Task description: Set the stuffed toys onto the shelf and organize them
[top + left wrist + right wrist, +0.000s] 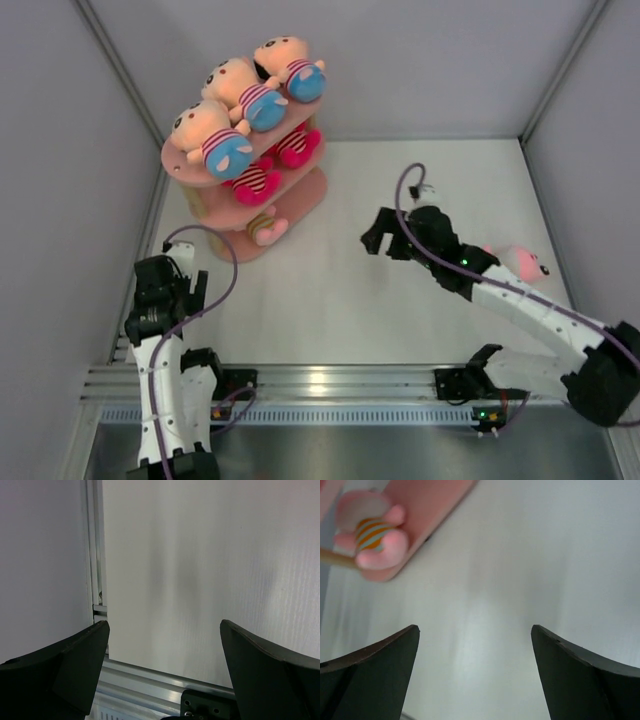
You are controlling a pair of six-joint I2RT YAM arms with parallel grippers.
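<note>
The pink three-tier shelf (178, 162) stands at the back left. Three peach-headed toys with blue bottoms (218, 142) lie on its top board. Magenta-bodied toys (258, 181) lie on the middle board. A pink toy with yellow stripes (265, 229) lies on the bottom board and also shows in the right wrist view (372, 537). Another pink toy (525, 263) lies on the table at the right, partly hidden behind my right arm. My right gripper (380, 241) is open and empty over the table, right of the shelf. My left gripper (160, 296) is open and empty near the front left.
Grey walls close in the white table on the left, back and right. An aluminium rail (330, 382) runs along the near edge and shows in the left wrist view (150, 680).
</note>
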